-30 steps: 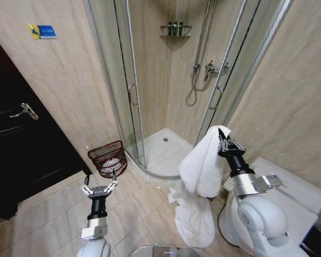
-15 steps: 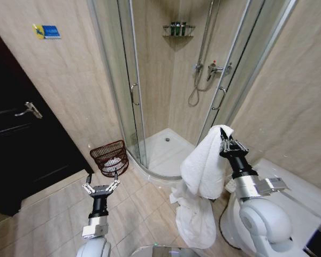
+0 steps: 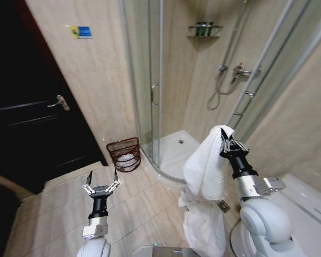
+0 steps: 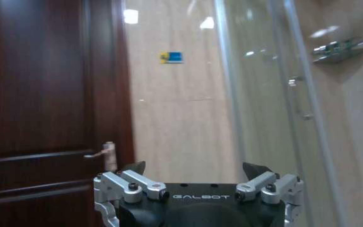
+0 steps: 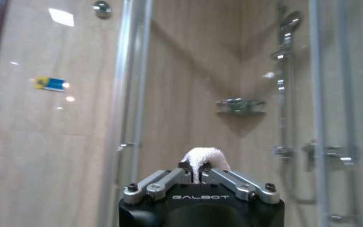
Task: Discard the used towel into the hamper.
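R gripper is raised at chest height w/ jaws pinched shut on a top fold of the white towel; the rest drapes down toward the floor tiles. L gripper is held low, fingers spread wide, nothing in them. Hamper sits by the shower door, well apart from the towel. Towel looks soft, limp, light but bulky; prob. swings and drags, so a hold high on a bunched fold suits it.

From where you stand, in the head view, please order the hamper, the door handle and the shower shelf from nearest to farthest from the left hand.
1. Hamper: on the floor just beyond the left hand.
2. Door handle: on the dark door, to the left.
3. Shower shelf: high in the shower's far corner, to the right.
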`<state>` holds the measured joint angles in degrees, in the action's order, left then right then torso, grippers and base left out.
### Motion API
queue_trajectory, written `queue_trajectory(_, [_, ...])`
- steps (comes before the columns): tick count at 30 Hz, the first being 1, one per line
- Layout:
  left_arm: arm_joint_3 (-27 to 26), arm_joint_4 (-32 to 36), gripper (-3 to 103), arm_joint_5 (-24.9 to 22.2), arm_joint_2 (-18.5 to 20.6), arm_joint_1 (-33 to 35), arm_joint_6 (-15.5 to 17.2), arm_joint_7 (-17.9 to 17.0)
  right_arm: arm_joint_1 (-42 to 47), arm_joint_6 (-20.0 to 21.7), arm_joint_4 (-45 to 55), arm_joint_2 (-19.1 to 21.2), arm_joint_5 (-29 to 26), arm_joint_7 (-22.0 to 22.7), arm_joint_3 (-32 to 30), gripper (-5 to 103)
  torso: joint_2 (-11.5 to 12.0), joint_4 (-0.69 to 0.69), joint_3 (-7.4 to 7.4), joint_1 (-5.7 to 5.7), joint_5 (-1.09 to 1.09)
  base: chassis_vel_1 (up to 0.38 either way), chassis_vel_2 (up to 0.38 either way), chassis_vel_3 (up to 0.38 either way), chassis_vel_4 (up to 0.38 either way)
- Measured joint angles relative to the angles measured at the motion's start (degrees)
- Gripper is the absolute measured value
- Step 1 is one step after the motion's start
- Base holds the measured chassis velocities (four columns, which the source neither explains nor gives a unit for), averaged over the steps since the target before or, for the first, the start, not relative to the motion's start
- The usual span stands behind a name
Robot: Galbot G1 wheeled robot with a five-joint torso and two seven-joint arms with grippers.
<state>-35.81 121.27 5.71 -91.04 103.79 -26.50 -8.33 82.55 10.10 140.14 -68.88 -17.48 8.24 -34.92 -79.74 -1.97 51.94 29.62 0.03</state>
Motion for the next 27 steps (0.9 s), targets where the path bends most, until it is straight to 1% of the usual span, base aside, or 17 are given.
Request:
queue_trajectory(7, [0.03,-0.13,100,0.25,-0.12,-0.05,-0.63,-0.33,0.26,-0.05,-0.06,-0.22,0.23,-0.03,0.25,4,0.0,-0.02,0.0,0.01,-0.06,0.171,0.158,0.056,0.043])
queue_trajectory(9, [0.07,-0.27,100,0.66,-0.17,-0.16,-0.9,-0.8,0.24,-0.06,-0.06,-0.23,0.23,-0.03,0.32,4,0.0,-0.02,0.0,-0.01,-0.02,0.138,0.116,-0.015,-0.009])
queue_trajectory(11, [0.13,-0.39,100,0.79,-0.19,-0.16,-1.03,-0.96,0.25,-0.07,-0.05,-0.24,0.25,-0.06,0.34,4,0.0,-0.02,0.0,-0.01,-0.04,0.111,0.092,-0.063,-0.018])
queue_trajectory(15, [0.34,-0.51,100,0.98,-0.36,-0.15,-1.35,-1.12,0.46,-0.12,0.0,-0.28,0.36,-0.18,0.39,4,0.0,0.0,0.0,-0.01,-0.03,0.064,0.075,-0.053,-0.04])
queue_trajectory(21, [0.39,-0.72,100,1.3,-0.38,-0.4,-1.69,-2.17,0.63,-0.17,0.0,-0.37,0.64,-0.38,0.52,4,0.0,0.0,0.0,0.0,-0.02,0.035,0.053,-0.032,-0.058])
queue_trajectory(27, [0.33,-0.9,100,1.39,-0.34,-0.47,-1.72,-2.43,0.54,-0.17,-0.08,-0.37,0.66,-0.49,0.62,4,0.0,0.0,0.0,0.0,-0.02,0.035,0.052,-0.037,-0.042])
